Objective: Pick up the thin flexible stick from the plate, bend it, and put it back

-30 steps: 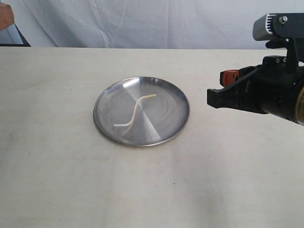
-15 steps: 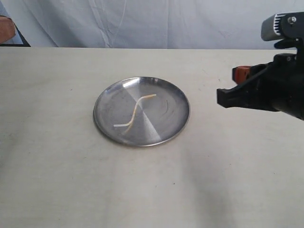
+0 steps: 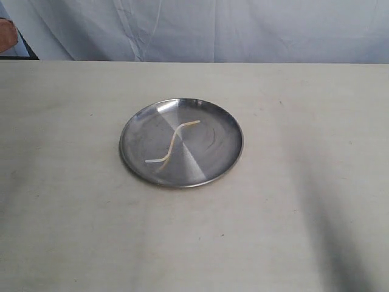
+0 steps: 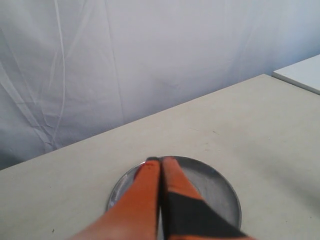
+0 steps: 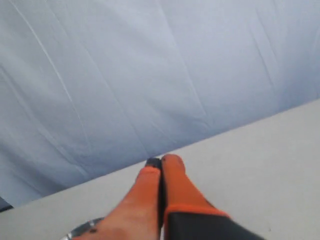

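White draped sheeting [image 3: 243,30] backed a flat table under pale cream cloth [image 3: 304,231]. One round, shallow, shiny silver metal plate [image 3: 214,159] sat near the middle of the table. One thin, pale cream-yellow flexible stick [image 3: 172,143] lay inside it, resting on the plate floor in a loose S-curve. In the exterior view its long axis ran diagonally from the near-left end to the far-right end, and both ends stayed within the rim.

Only a small part of the left arm appeared in the exterior view. Two grippers were counted, one per wrist view.

- Left gripper [image 4: 160,162]: orange fingers pressed together, nothing between them. The plate [image 4: 220,192] lay directly ahead of the fingertips. The stick could not be seen there, as the fingers covered that part of the plate.
- Right gripper [image 5: 161,161]: orange fingers likewise pressed together and empty. Only a sliver of the plate rim [image 5: 82,231] showed.

Judgement: the left gripper was the better aligned with the plate. Any further grasp would need the jaws opened first and set across the diagonal axis.
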Robot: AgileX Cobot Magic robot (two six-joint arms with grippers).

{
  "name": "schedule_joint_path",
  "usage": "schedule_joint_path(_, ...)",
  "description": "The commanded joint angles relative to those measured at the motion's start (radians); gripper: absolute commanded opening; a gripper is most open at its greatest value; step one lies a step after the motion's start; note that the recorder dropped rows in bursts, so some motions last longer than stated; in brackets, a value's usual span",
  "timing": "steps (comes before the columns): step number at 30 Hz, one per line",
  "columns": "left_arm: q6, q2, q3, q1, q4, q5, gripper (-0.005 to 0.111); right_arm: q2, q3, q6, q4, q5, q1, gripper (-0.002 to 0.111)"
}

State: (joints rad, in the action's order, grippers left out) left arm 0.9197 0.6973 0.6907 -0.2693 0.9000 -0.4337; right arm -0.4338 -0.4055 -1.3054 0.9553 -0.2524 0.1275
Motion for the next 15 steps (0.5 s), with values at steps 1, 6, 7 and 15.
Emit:
schedule_joint_path(1,0.001,-0.006,-0.004,-0.003,0.0,0.012,0.0,0.155,0.085,0.03,-0.007,0.075,-0.056,-0.001)
schedule_joint_path(6,0.001,-0.006,-0.004,-0.003,0.0,0.012,0.0,0.212,0.143,0.101,-0.059,0.094,-0.056,-0.001)
schedule_joint_path(7,0.001,-0.006,-0.004,-0.003,0.0,0.012,0.0,0.212,0.152,0.19,-0.145,0.09,-0.056,-0.001)
schedule_joint_path(15,0.001,-0.006,-0.004,-0.003,0.0,0.012,0.0,0.219,0.166,1.031,-0.815,-0.012,-0.058,-0.001)
